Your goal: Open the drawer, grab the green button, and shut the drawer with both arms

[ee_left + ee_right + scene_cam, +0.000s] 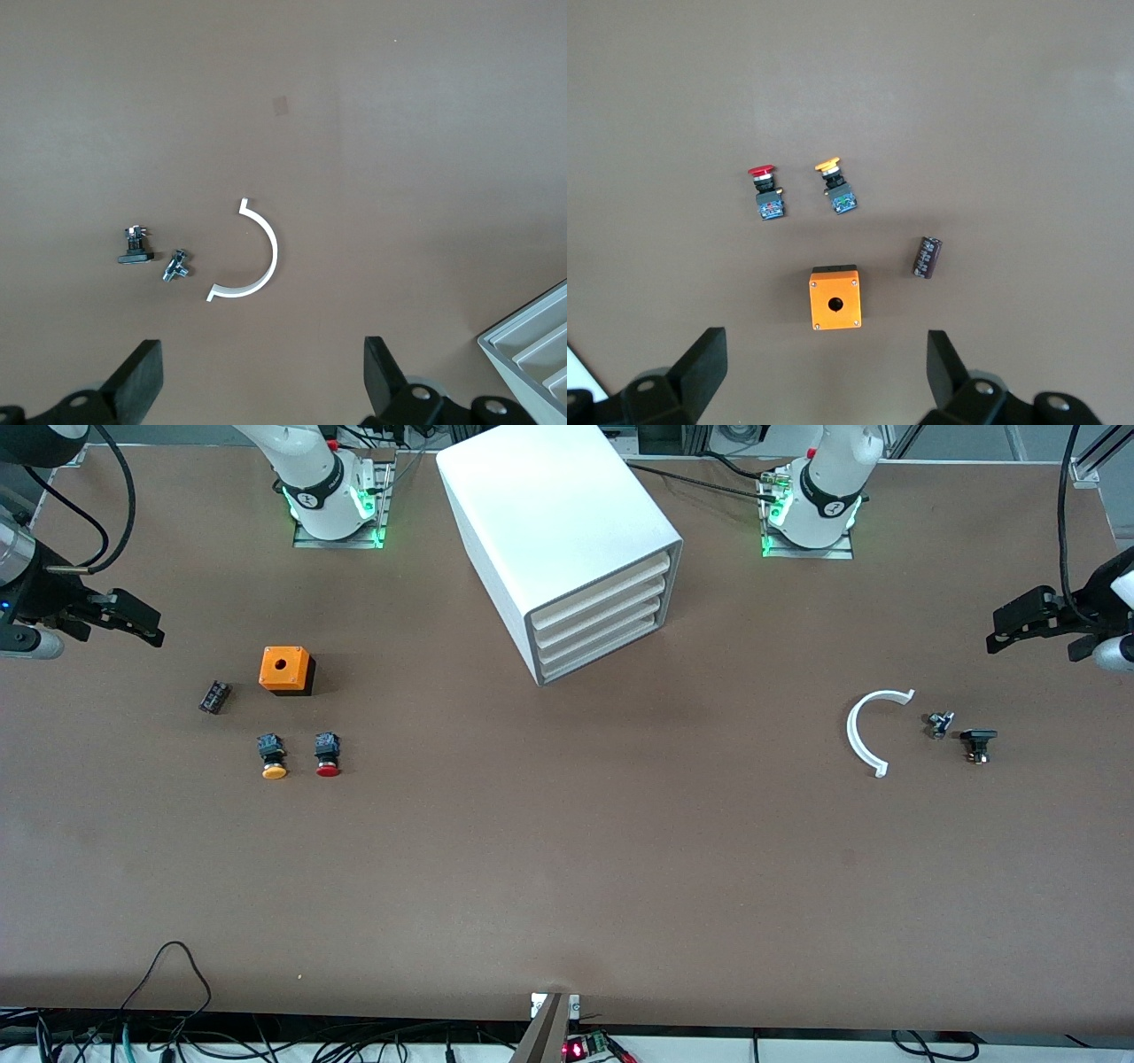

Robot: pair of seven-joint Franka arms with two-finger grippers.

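Note:
The big white cabinet [558, 522] stands at the middle of the table near the robots' bases, and its corner [532, 341] shows in the left wrist view. All its drawers are pushed in, including the bottommost drawer [601, 654]. The button with the green cap is hidden. My left gripper [1010, 627] [263, 372] hangs open and empty over the left arm's end of the table. My right gripper [142, 622] [828, 367] hangs open and empty over the right arm's end, above an orange box.
Toward the right arm's end lie an orange box [285, 669] [834, 299], a yellow-capped button [272, 755] [835, 188], a red-capped button [328, 753] [767, 190] and a dark cylinder [214, 696] [926, 257]. Toward the left arm's end lie a white half ring [864, 731] [257, 261] and two small metal parts [939, 724] [977, 744].

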